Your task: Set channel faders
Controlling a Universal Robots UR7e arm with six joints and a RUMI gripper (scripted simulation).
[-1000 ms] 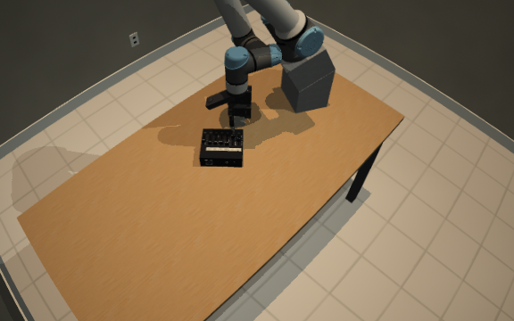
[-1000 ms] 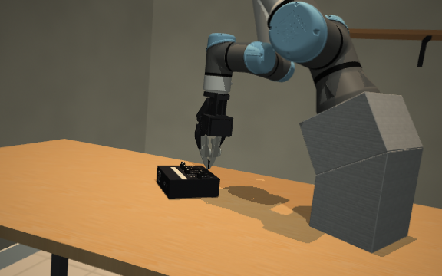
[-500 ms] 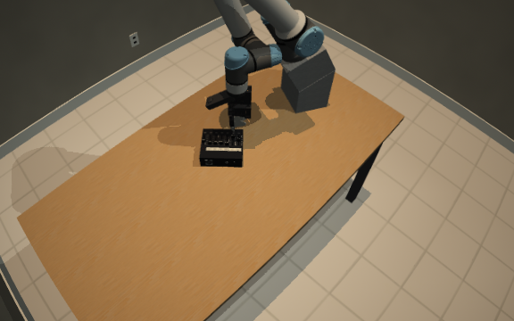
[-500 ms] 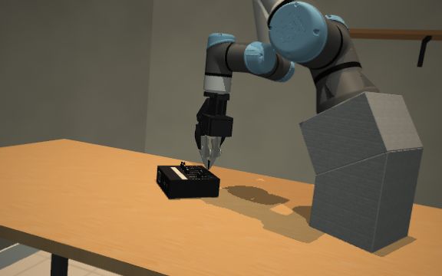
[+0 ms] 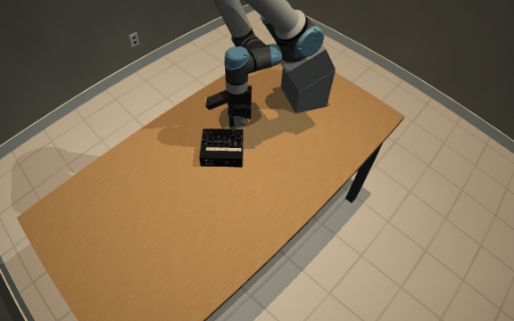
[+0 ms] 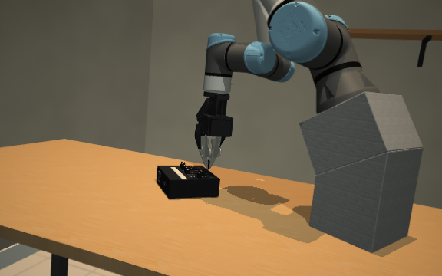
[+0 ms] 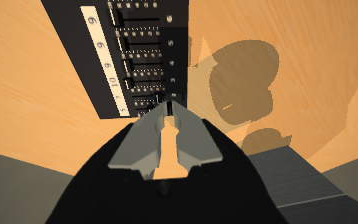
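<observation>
The black lighting desk (image 5: 221, 161) (image 6: 194, 188) (image 7: 75, 45) lies on the table with a pale tape strip (image 5: 223, 149) (image 6: 179, 173) (image 7: 103, 56) beside its faders. In the wrist view, the caps of channel 6 (image 7: 114, 17), channel 5 (image 7: 122, 44), channel 4 (image 7: 127, 65) and channel 3 (image 7: 128, 83) stand near the tape end of their slots. The channel 2 cap (image 7: 158, 97) stands near the other end. My gripper (image 5: 233, 128) (image 6: 208, 168) (image 7: 170, 101) is shut and empty, its tips close over the desk's edge away from the tape. Channel 1 and the master fader are not clear behind the fingers.
The wooden table (image 5: 172, 209) (image 6: 90, 215) carries the desk. The arm's grey pedestal (image 5: 312, 86) (image 6: 349, 199) stands at the end of the table beyond the desk. A wall shelf (image 6: 397, 34) is behind the arm.
</observation>
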